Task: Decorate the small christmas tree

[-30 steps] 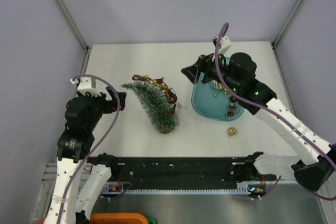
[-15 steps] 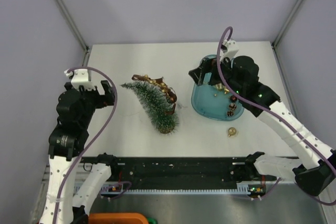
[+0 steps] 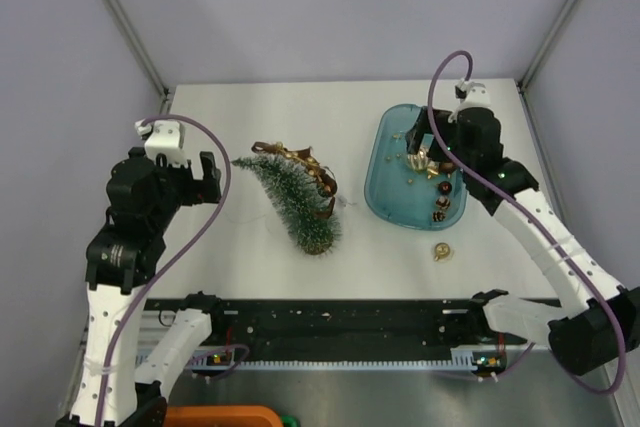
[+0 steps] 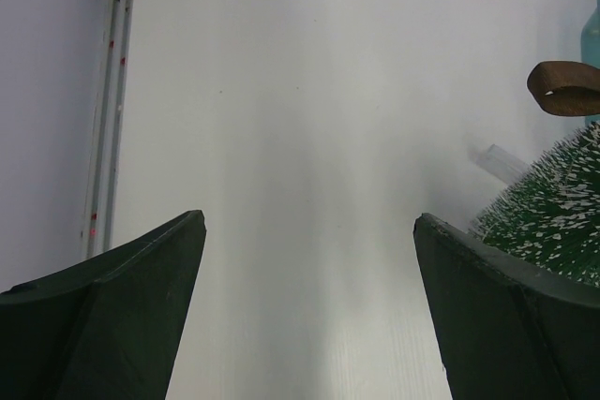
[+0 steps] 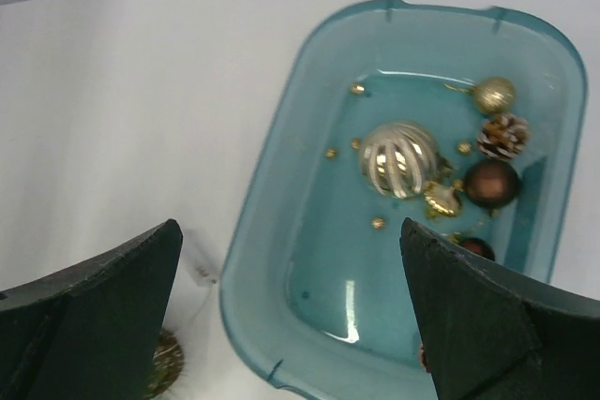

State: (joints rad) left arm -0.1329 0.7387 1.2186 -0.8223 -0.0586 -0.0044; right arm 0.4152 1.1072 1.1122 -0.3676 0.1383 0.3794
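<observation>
left gripper [image 4: 309, 222]: spread, empty, beside tree [image 3: 293, 197]
right gripper [image 5: 291, 228]: spread, empty, above tray [image 3: 386, 177]
tray: baubles [image 5: 398, 158] inside

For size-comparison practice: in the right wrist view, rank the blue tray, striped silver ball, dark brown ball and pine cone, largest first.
1. blue tray
2. striped silver ball
3. dark brown ball and pine cone: too alike to rank

Left arm [image 3: 125, 247] bent, right arm [image 3: 545, 242] bent too, jaws spread wide
</observation>
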